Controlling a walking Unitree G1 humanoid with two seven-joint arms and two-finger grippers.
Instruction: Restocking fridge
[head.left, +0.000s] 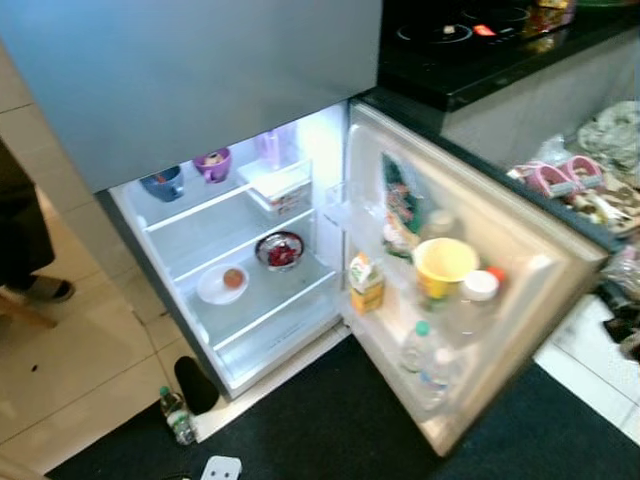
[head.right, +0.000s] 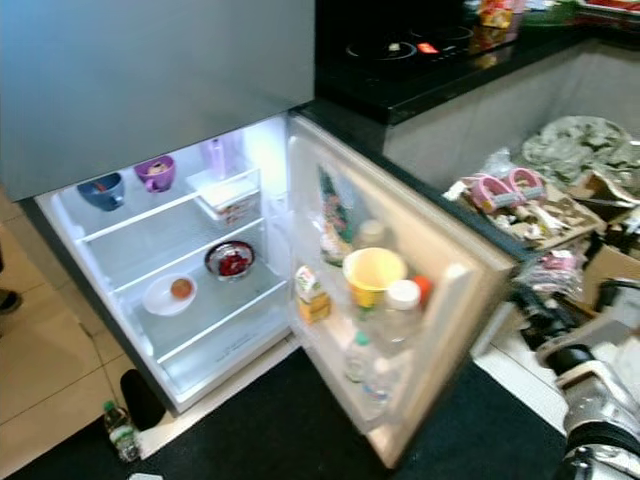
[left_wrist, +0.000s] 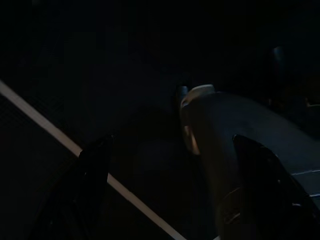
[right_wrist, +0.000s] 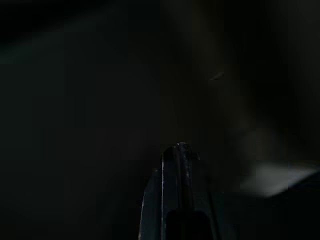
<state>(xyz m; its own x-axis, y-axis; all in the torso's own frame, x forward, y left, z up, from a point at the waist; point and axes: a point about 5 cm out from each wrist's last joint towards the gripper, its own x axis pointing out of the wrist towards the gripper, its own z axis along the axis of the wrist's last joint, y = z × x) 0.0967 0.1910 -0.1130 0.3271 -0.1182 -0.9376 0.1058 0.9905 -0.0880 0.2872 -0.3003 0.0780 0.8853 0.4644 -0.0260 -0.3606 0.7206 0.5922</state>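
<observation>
Fridge (head.left: 250, 330) door (head.left: 500, 270) swings open toward the robot's right.

Fridge shelf (head.left: 262, 285) carries white plate (head.left: 215, 289) and dark bowl (head.left: 280, 250).

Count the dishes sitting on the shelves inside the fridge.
4. A blue bowl and a purple cup stand on the top shelf; lower down sit a dark bowl of red food and a white plate with a round orange item. More may be hidden.
</observation>
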